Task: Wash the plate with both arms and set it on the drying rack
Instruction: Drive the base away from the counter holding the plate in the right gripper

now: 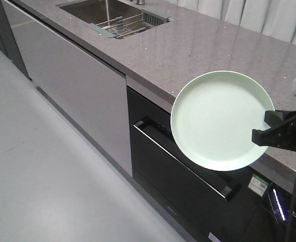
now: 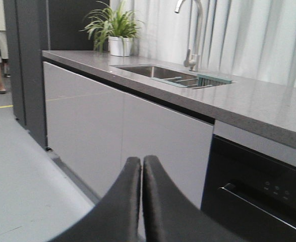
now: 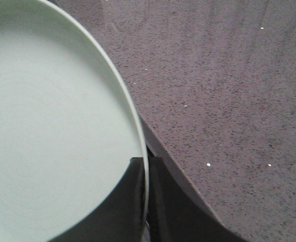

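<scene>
One mint-green plate (image 1: 218,121) is up in the air, over the front edge of the countertop (image 1: 188,50). The right gripper (image 1: 262,127) pinches its rim (a finger on each side). The left gripper (image 2: 141,164) is squeezed tight on nothing. The drying rack (image 1: 122,26) sits far along the countertop.

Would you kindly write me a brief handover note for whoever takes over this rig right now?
The left gripper is shut, empty, facing the cabinets.
The right gripper is shut on the plate at its rim, holding it in the air over the counter edge.
The drying rack sits across the sink, farther along the counter.
Done: plate in hand.
Left: wash it, set it on the rack.
</scene>
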Robot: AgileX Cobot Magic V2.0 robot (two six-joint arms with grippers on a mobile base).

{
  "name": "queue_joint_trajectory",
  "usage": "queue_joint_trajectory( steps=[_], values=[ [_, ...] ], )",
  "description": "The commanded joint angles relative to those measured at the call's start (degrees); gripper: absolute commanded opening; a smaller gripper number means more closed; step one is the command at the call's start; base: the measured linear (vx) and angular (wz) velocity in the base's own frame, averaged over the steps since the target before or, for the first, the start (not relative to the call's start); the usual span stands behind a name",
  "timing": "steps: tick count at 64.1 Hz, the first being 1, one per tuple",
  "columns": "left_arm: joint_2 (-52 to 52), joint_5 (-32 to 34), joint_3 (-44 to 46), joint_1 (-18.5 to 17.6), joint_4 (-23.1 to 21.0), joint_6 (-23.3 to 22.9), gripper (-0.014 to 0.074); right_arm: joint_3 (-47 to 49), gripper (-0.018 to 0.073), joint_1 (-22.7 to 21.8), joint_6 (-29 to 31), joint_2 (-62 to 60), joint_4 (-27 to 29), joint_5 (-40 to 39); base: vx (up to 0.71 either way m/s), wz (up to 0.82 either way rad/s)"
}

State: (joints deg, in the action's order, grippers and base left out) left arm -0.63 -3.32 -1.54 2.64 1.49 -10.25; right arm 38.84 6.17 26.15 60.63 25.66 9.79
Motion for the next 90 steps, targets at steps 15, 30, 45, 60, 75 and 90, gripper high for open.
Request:
queue_joint_trajectory(
  steps=[15, 30, 45, 60, 75, 90],
  values=[
    [-0.93, 4.37, -0.83, -0.43, -0.22, -0.04, -0.0005, 1.66, -0.0009, -0.25, 0.25, -1.14, 0.26, -3.81, -0.06, 0.26],
    [-0.93, 4.37, -0.83, -0.43, -0.22, -0.04, -0.0005, 1.66, -0.0009, -0.25, 0.25, -1.14, 0.26, -3.81, -0.06, 0.31],
    [-0.93, 4.37, -0.83, -0.43, -0.22, -0.04, -0.0005, 1.66, -0.0009, -0.25, 0.25, -1.14, 0.26, -3.81, -0.07, 0.35],
    [-0.93, 4.37, -0.83, -0.43, -0.22, -0.04, -0.0005, 1.66, -0.0009, -0.25, 0.25, -1.14, 0.26, -3.81, -0.07, 0.34],
    [-0.93, 4.37, -0.83, -0.43, -0.22, -0.04, -0.0005, 1.66, -0.0009, -0.25, 0.25, -1.14, 0.26, -3.81, -0.05, 0.32],
    [-0.93, 4.37, -0.83, -0.43, -0.22, -0.04, -0.0005, 1.66, -0.0009, -0.25, 0.25, -1.14, 0.26, -3.81, -0.04, 0.31]
  ],
)
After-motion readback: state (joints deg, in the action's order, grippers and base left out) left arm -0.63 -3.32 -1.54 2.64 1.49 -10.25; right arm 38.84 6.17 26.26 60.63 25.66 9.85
